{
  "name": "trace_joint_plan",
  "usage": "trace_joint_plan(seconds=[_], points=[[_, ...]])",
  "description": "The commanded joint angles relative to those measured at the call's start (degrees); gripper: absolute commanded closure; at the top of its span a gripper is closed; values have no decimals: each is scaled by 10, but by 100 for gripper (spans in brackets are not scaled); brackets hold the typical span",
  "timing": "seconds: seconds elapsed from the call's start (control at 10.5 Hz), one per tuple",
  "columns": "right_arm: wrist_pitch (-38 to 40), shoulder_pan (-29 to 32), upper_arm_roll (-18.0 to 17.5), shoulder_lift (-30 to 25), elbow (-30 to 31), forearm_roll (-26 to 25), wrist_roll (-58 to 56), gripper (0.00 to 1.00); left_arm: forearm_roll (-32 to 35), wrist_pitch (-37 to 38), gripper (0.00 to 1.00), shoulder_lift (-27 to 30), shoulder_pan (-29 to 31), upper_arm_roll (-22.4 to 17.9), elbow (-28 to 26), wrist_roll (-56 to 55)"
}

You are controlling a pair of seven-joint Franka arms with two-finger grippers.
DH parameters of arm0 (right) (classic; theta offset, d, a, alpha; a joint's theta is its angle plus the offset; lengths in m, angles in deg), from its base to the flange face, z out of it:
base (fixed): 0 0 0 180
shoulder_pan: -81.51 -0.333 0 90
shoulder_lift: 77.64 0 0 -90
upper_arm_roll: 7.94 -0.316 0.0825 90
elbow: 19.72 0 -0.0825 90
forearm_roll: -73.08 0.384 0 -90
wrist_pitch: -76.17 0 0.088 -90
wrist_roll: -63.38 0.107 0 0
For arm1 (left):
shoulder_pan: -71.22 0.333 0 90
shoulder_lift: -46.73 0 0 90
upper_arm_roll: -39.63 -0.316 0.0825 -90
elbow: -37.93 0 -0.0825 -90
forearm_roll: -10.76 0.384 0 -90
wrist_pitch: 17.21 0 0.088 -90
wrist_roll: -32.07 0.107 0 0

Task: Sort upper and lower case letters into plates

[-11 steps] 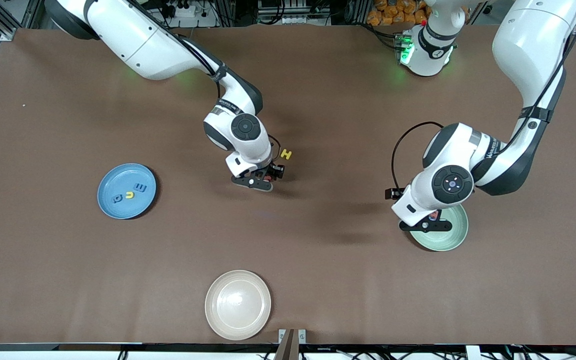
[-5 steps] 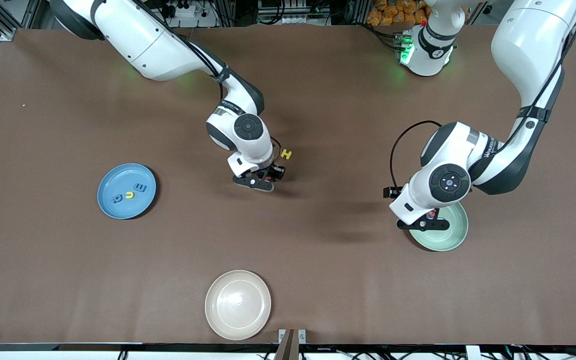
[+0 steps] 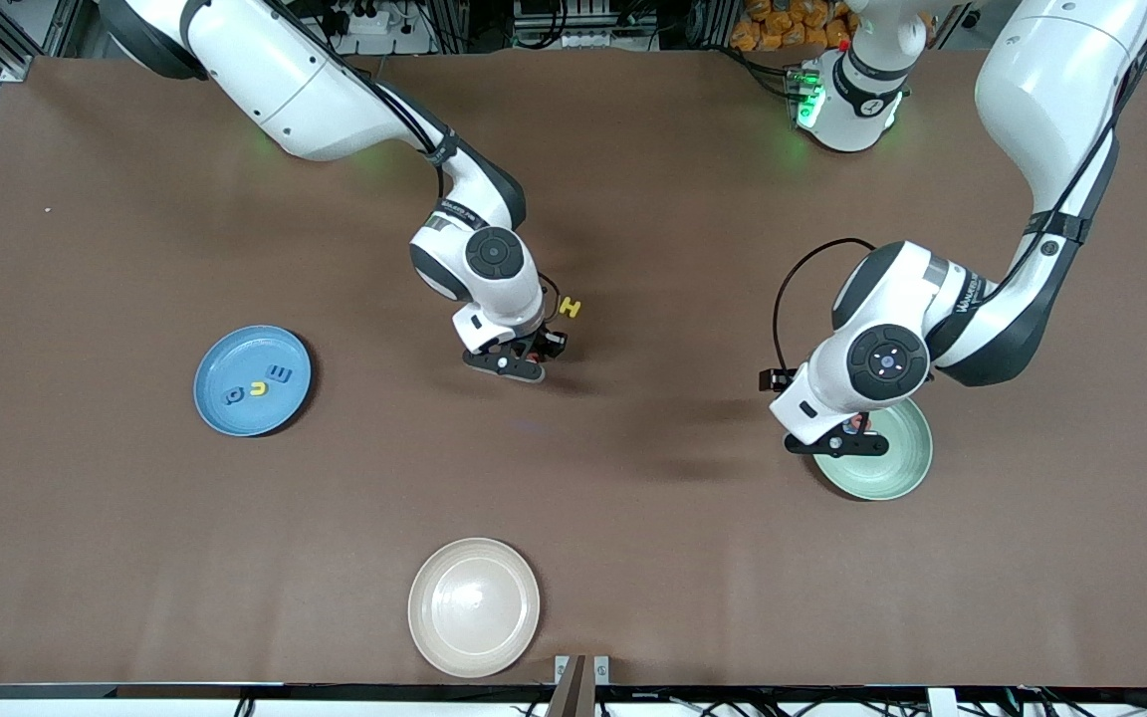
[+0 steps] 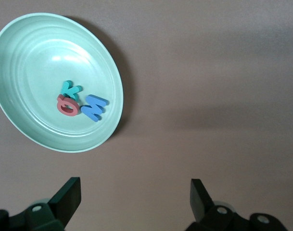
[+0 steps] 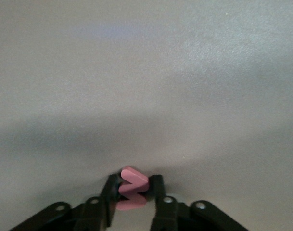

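My right gripper (image 3: pixel 524 357) is closing on a pink-red zigzag letter (image 5: pixel 133 188), low over the bare table. A yellow H (image 3: pixel 570 309) lies on the table beside that gripper. My left gripper (image 3: pixel 837 441) is open and empty, over the pale green plate's edge that faces the right arm's end. The pale green plate (image 3: pixel 894 466) also shows in the left wrist view (image 4: pixel 35 48) and holds a teal K (image 4: pixel 69 89), a red round letter (image 4: pixel 67 106) and a blue M (image 4: pixel 94 107). The blue plate (image 3: pixel 235 358) holds a blue E (image 3: pixel 279 374), a yellow U (image 3: pixel 258 387) and another blue letter (image 3: pixel 234 395).
A cream-white plate (image 3: pixel 474 607) sits near the table's front edge, nearer to the camera than both grippers. Brown table (image 3: pixel 633 558) lies between the plates. The left arm's base with a green light (image 3: pixel 837 95) stands at the back.
My left gripper has barely moved and is still over the pale green plate's edge. My right gripper has barely moved and is only now closing on the pink-red letter.
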Motion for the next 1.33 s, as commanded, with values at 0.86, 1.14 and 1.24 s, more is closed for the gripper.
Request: trace_joint_plan(seconds=[0.86,1.14,1.24], points=[[4,4,4,3,-5,-15,5,82,-1,6,0,14,1,50,-22,-82],[6,21,4,1,-5,-14,-17,84,-1,6,0,13,-15,61,-26,-126],[15,27,4,0,-6,-15,-22,84,-1,6,0,12,-28,62,-27,-148]])
